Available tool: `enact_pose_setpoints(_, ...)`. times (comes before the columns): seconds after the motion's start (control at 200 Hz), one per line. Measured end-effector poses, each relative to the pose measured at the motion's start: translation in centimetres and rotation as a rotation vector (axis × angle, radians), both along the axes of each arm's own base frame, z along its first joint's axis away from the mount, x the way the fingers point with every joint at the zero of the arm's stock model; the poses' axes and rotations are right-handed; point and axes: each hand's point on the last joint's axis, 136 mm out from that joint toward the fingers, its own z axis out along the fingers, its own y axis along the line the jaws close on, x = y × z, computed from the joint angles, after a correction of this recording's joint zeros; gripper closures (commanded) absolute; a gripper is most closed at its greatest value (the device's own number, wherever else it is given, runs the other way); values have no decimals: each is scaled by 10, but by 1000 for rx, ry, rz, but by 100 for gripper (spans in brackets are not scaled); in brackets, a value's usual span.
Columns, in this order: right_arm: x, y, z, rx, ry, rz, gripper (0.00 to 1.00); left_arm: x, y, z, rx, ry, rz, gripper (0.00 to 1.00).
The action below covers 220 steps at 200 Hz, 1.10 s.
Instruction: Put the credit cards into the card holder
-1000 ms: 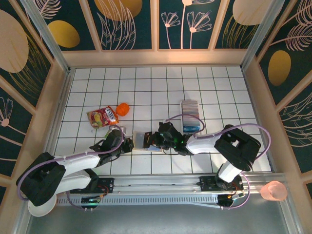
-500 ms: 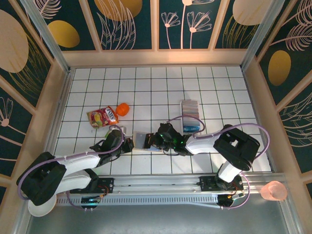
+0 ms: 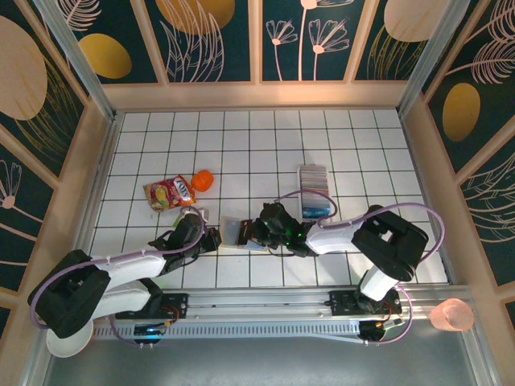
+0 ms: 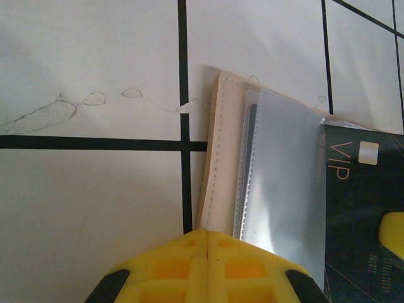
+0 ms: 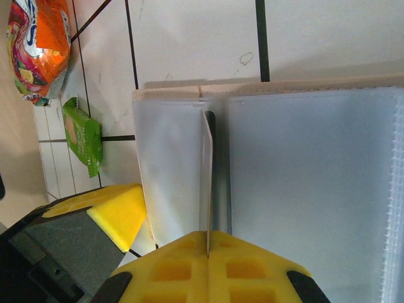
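**Holding a dark card [image 4: 360, 208] at the open card holder [image 3: 235, 232]**

Lying open and flat on the white tiled table [image 3: 161, 137], the card holder sits near the front of the table, a little left of centre, between the two gripper heads. It has a beige stitched edge and clear plastic pockets inside.

The right gripper [image 5: 207, 243] comes in from the right and is clenched on the card. In the right wrist view the card shows edge-on as a thin pale line, running from between the yellow fingers to the mouth of a pocket in the middle of the holder. In the left wrist view the same card is dark, with "VIP" printed on it in light letters, and it covers the right side of the holder.

The left gripper [image 4: 207, 243] comes in from the left. Its yellow fingers are pressed together with no gap, and their tips lie over the near edge of the holder. Whether they pinch that edge or only rest on it cannot be told.

Farther back and to the right, the other cards [image 3: 314, 181] lie overlapping in a long white tray [image 3: 299, 193], well apart from the holder. To the left lie a bright snack pouch [image 3: 170, 193] and, beside it, a small orange round thing [image 3: 202, 180]. A green packet [image 5: 82, 136] lies near the left end of the holder.
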Motion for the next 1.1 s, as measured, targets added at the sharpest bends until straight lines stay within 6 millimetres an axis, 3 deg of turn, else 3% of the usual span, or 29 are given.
enact_pose_setpoints(0.315, -1, 2, 0, 7, -1, 14, 100, 0, 0, 0, 0, 0, 0, 92)
enact_pose_setpoints(0.405, -1, 2, 0, 3, -2, 15, 88, 0, 0, 1, -2, -2, -1, 86)
enact_pose_setpoints(0.561, -2, -6, -9, -64, -4, 21, 81, -1, -1, 6, -16, -6, -2, 77)
enact_pose_setpoints(0.866, 2, -7, -16, -147, -18, 39, 85, -3, -1, 6, -17, 0, -9, 84)
enact_pose_setpoints(1.101, 8, 4, -11, -144, -42, 59, 88, -4, 0, 0, -5, 14, -8, 87)
